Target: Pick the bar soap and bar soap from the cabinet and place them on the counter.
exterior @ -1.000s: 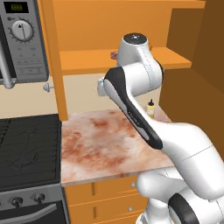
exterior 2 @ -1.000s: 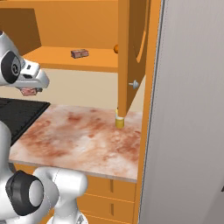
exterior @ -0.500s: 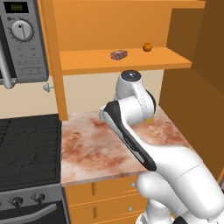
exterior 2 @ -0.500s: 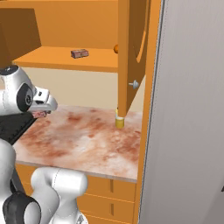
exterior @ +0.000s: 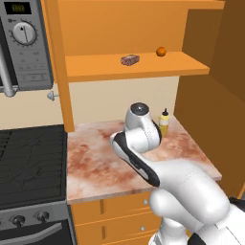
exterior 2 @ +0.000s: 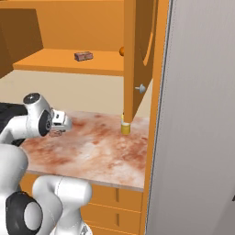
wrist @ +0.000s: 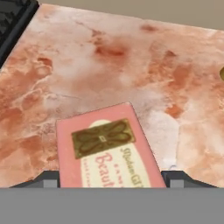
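Cabinet: open orange wall cabinet; one bar soap lies on its shelf, beside a small orange ball.
Table: mottled reddish stone top with a yellow bottle near the back.
Other bar soap: pink, lying flat between the tool's tips, long axis running away from the hand.
Tool: low over the table, tips spread wide, one on each side of the soap; contact cannot be told.
Judgement: the shelf soap lies well above.

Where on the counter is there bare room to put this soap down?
The counter is bare from the stove edge across its middle and front. The hand view shows open stone beyond the held bar soap. It is tighter at the back right corner, where the yellow bottle stands near the cabinet door. The second bar soap sits on the shelf.
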Controlling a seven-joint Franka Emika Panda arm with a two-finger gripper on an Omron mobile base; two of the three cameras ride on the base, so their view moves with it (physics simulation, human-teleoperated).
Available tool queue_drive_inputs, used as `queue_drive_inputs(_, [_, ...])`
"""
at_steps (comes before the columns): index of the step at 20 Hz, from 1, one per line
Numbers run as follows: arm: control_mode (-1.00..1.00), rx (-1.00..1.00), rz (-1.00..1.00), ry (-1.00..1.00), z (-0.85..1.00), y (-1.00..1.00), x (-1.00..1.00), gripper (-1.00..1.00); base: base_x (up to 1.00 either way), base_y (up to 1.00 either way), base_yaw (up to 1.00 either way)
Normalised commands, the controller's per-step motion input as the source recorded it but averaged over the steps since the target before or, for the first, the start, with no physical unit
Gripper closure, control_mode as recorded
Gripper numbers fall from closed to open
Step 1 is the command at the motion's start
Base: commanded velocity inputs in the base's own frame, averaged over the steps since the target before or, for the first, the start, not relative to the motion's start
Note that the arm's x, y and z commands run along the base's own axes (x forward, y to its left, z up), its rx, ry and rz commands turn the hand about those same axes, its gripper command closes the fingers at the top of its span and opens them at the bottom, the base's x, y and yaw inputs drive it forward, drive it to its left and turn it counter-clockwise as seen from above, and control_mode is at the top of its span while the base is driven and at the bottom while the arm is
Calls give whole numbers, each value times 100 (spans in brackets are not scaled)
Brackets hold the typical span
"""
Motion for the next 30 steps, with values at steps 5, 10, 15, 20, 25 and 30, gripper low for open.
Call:
queue_drive_inputs(5, [-100,-6,0,-2,-75,0,77,100,0,0,0])
queue_drive_inputs(10, [-100,-5,0,0,-53,8,77,100,0,0,0])
queue_drive_inputs(15, [-100,-1,-1,3,-11,11,63,100,0,0,0])
queue_drive_inputs(20, [-100,-1,0,16,0,9,31,100,0,0,0])
queue_drive_inputs(25, [-100,-4,0,9,-8,10,33,-100,0,0,0])
queue_drive_inputs(30, [-100,-1,0,6,-8,6,9,-100,0,0,0])
